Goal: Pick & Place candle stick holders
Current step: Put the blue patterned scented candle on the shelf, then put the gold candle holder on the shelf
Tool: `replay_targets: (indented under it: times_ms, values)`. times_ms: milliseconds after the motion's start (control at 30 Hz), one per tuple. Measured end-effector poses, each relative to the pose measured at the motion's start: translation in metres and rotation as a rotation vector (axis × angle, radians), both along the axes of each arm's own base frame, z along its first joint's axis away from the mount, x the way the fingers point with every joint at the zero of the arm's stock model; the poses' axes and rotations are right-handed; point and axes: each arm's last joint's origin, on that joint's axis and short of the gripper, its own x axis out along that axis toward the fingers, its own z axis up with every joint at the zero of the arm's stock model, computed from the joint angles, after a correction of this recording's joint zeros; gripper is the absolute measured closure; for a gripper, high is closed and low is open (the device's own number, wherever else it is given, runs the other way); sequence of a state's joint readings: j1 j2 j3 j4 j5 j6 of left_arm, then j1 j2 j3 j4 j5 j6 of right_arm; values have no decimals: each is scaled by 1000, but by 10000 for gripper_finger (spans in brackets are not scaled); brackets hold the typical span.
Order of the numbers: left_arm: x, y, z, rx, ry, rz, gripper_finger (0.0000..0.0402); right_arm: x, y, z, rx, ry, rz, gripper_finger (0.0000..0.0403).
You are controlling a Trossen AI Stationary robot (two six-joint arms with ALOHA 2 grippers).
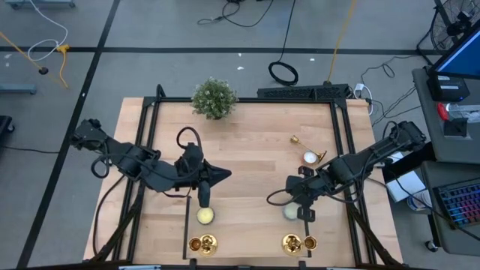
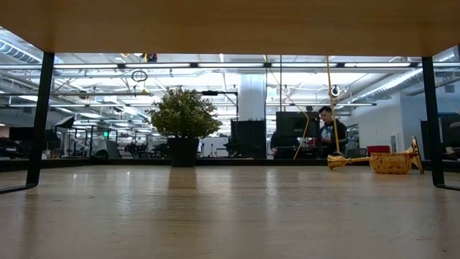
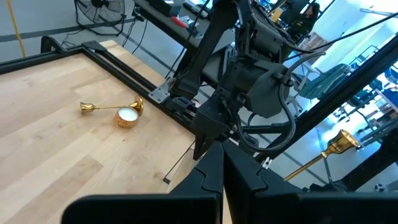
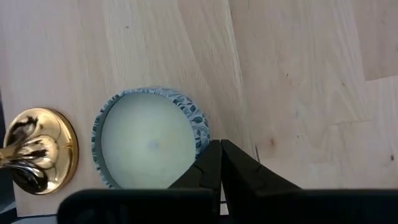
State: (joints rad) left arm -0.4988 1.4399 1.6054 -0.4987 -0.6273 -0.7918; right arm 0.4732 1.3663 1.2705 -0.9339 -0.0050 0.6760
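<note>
Shiny gold candle stick holders stand along the table's near edge, one (image 1: 202, 244) on the left and one (image 1: 291, 242) (image 1: 309, 242) on the right. Another (image 1: 298, 139) lies on its side at the far right, by a white candle in a gold cup (image 3: 127, 117). My left gripper (image 1: 204, 199) is shut and hangs above a yellow candle (image 1: 205, 216), holding nothing. My right gripper (image 4: 221, 144) is shut, its tips over a pale candle with a blue patterned rim (image 4: 149, 146). A gold holder base (image 4: 37, 149) sits beside that candle. My right gripper's shut fingertips (image 4: 210, 155) come from above, slanting down, over the blue-rimmed candle's rim. I cannot tell whether they touch it. The candle sits flat on the table.
A bushy green potted plant (image 1: 214, 97) stands at the far edge, left of the middle. Black frame rails (image 1: 341, 127) run along the table's sides. The middle of the wooden table (image 1: 247, 157) is bare. A person (image 2: 332, 133) is in the room beyond.
</note>
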Motion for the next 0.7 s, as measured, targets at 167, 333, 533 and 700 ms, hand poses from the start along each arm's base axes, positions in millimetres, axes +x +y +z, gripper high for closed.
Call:
replay_targets:
  times_ms: [167, 333, 533, 700]
  values:
    - [0, 0, 0, -1, 0, 0, 399, 3, 1, 1, 13, -31, 6, 403]
    - [0, 0, 0, -3, -1, 0, 399, 3, 2, 2, 16, -39, 6, 403]
    - [0, 0, 0, -3, -1, 0, 399, 4, 1, 2, -15, -55, -12, 403]
    - [0, 0, 0, 0, 0, 0, 399, 2, -4, 6, -69, -103, -52, 403]
